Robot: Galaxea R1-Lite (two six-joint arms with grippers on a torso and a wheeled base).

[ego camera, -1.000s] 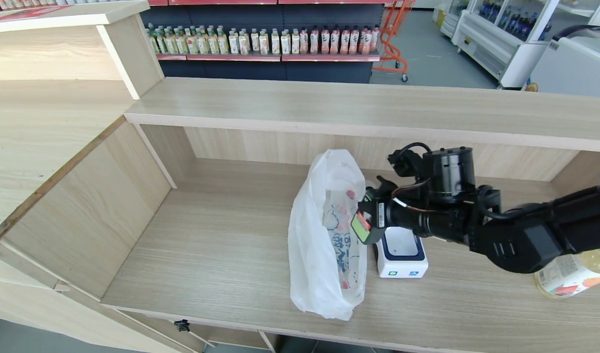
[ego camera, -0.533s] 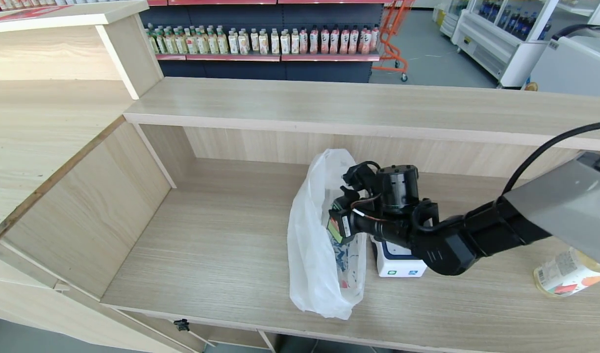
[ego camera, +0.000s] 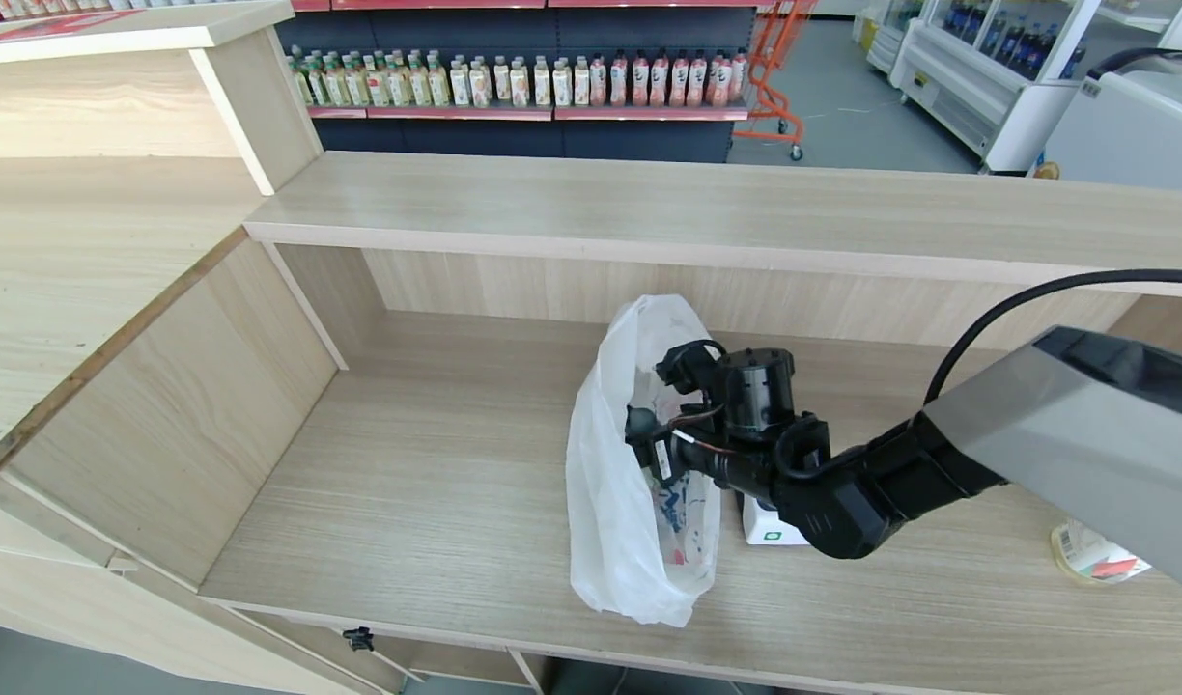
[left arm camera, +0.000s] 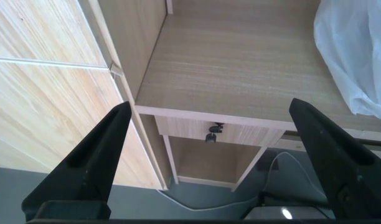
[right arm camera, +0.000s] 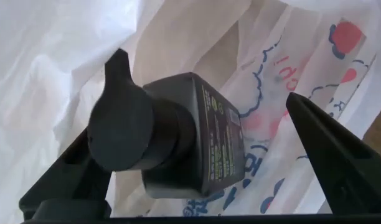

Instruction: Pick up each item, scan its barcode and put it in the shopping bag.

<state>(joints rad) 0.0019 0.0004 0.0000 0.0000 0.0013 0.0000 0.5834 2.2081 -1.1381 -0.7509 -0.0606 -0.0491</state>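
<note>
Black arm (ego camera: 847, 487) — grey link (ego camera: 1083, 425), looping cable (ego camera: 987, 314)

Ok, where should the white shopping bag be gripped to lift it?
Pinch the bunched top of the shopping bag, coming straight down from above. It stands upright with thin, slack walls that would likely crumple under a side grip, and the right gripper occupies its open mouth lower down.

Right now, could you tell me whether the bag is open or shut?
Open: the bag stands upright, its mouth spread wide, with the dark bottle and right gripper inside it.

wooden counter (ego camera: 436, 502) | bottle shelf (ego camera: 456, 113) behind | orange trolley (ego camera: 779, 48) | freezers (ego camera: 977, 97) far right
</note>
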